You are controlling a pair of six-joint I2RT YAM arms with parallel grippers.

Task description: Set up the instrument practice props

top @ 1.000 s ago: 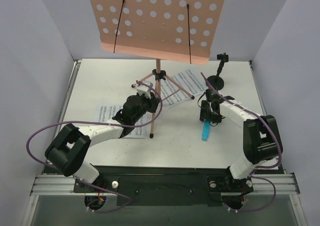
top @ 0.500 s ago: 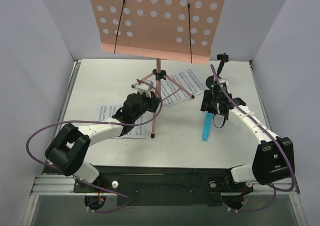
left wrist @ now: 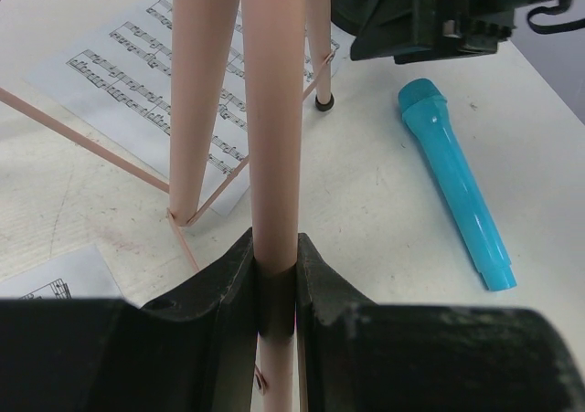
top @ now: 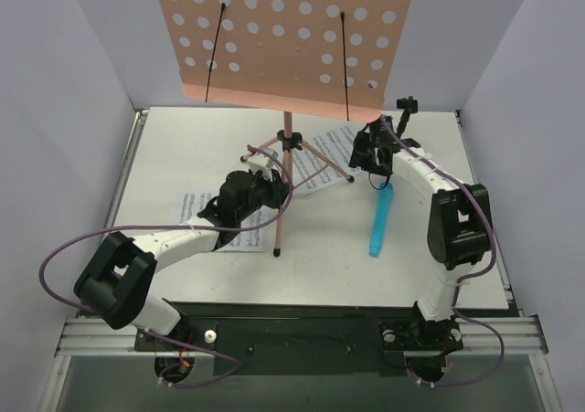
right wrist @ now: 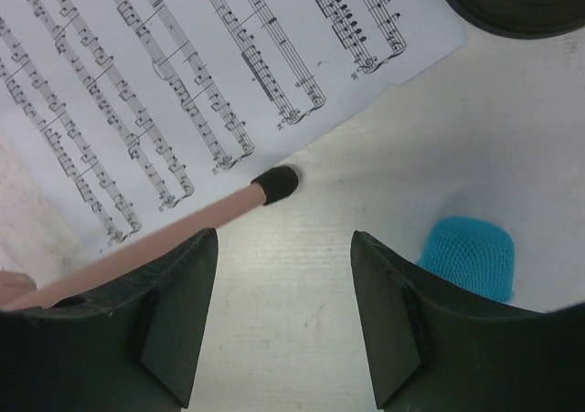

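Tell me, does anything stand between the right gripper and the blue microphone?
Nothing visible does. The blue microphone lies on the table just beside the right gripper, jaws open. The music stand's leg tip lies ahead of the jaws, off that path.

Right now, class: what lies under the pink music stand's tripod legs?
A white sheet-music page lies flat on the table beneath one leg. From above, the right gripper hides its right part.
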